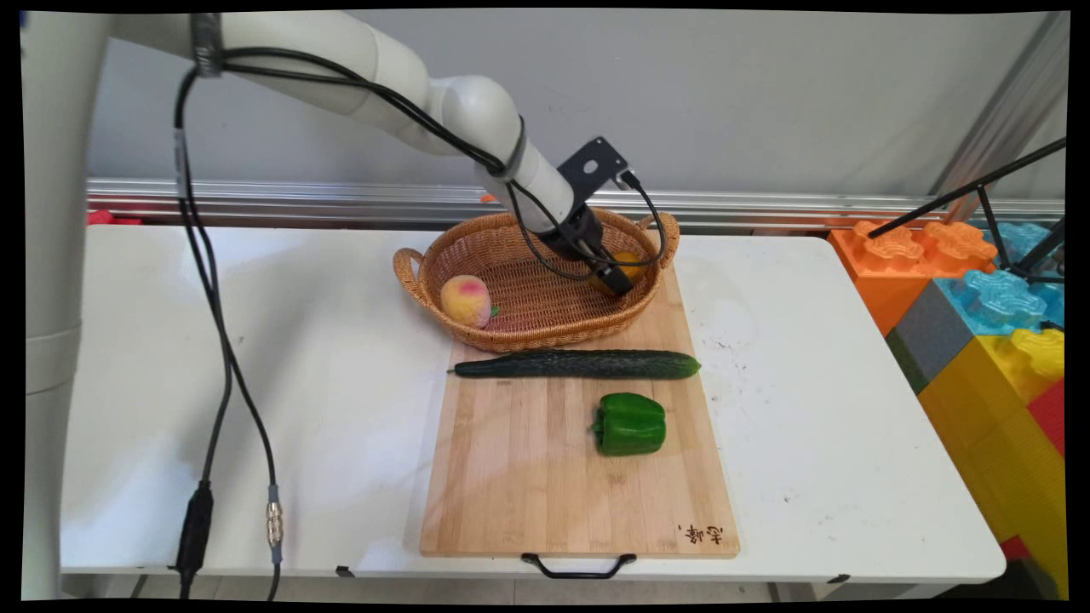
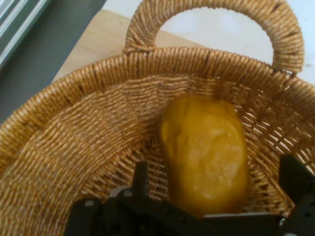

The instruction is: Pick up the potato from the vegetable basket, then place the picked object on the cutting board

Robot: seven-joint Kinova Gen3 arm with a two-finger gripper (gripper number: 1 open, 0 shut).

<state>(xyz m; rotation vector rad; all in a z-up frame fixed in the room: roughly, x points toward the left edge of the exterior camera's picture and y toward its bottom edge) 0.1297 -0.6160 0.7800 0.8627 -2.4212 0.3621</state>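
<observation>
While we look along the hand, these are the things we find, nearest first:

End effector: we see the end effector (image 1: 615,278) lowered inside the wicker basket (image 1: 511,334), at its right end; its two fingers (image 2: 141,180) stand apart, one on each side of a yellow-orange pepper (image 2: 206,150).

Contact: we cannot tell whether the fingers touch the pepper; nothing is clamped between them.

Yellow-orange pepper: we find it lying on the basket floor against the right-hand wall, below the basket's right handle (image 2: 212,10); in the main view it is mostly hidden behind the hand.

Peach: we see a pink and yellow peach (image 1: 466,300) at the basket's left end, well apart from the hand.

Wicker basket: oval, with a loop handle at each end, it sits on the far end of a wooden cutting board (image 1: 528,477).

Cucumber: we see a dark green cucumber (image 1: 579,364) lying crosswise on the board, just in front of the basket.

Green pepper: a green bell pepper (image 1: 630,424) sits on the board, near the cucumber's right half.

Cutting board: it lies on the white counter (image 1: 255,358), its black handle (image 1: 578,566) at the near edge.

Beside the counter: we see large coloured blocks (image 1: 988,340) stacked to the right.
</observation>
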